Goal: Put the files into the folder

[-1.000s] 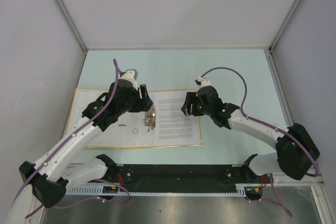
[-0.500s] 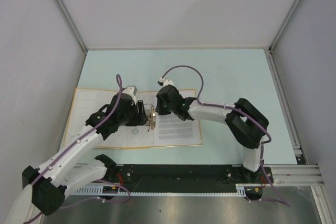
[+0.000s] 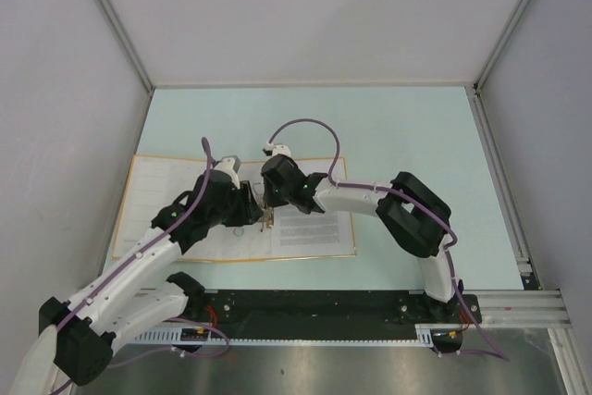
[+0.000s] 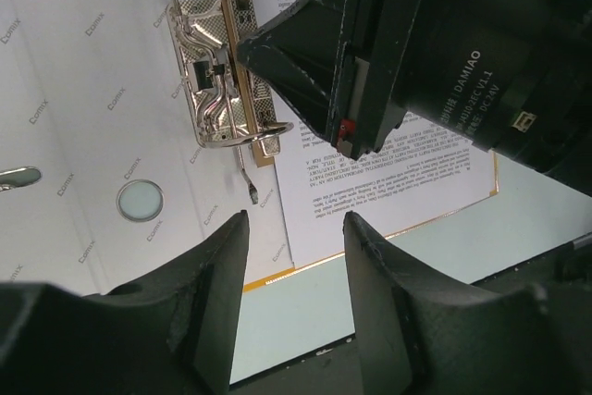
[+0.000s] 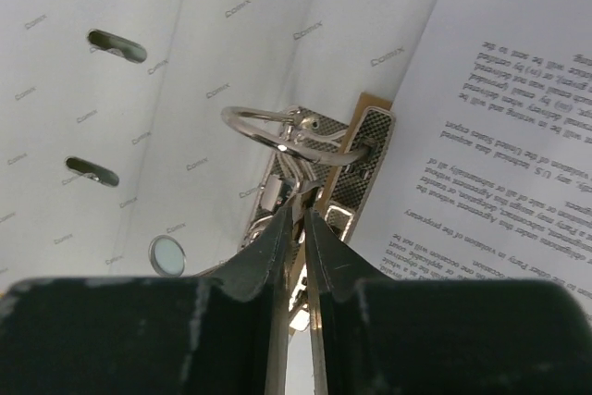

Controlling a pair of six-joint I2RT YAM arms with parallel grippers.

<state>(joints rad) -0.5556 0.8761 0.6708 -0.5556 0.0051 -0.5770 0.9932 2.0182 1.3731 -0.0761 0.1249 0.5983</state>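
1. So, biggest first: the pale green table [image 3: 407, 136], with the folder [image 3: 148, 191] lying open and flat on its near-left part. The folder has an orange-yellow edge and a whitish inside, with a faint "Comix" repeated all over it.
2. The right arm [image 3: 370, 201] rises from the near-right, folds hard at the elbow and runs left to the folder's middle. The wrist motor casing reads "DAMIAO"; the smaller print under it is too tiny for me.
3. The left arm [image 3: 139, 261] stretches from the near-left corner diagonally across the left cover to the same spot, so both wrists almost meet over the spine.
4. The files [image 3: 314, 233] sit on the folder's right half, right beside the clip. They're white sheets of dense black print, too small to read.
5. The left gripper [image 4: 294, 228] hangs over the near edge of the spine, fingers about half open with nothing between them.
6. The right gripper [image 5: 298, 219] has its fingers squeezed nearly together with only a sliver of gap, tips right on the clip metal. I can't tell whether any of the metal is actually pinched.
7. The ring clip [image 4: 222, 80] is chrome on a checkered plate, with a ring arching at each end.
8. Its thin lever [image 4: 248, 178] points toward the near edge.
9. A round rivet [image 4: 140, 201] sits left of the clip.
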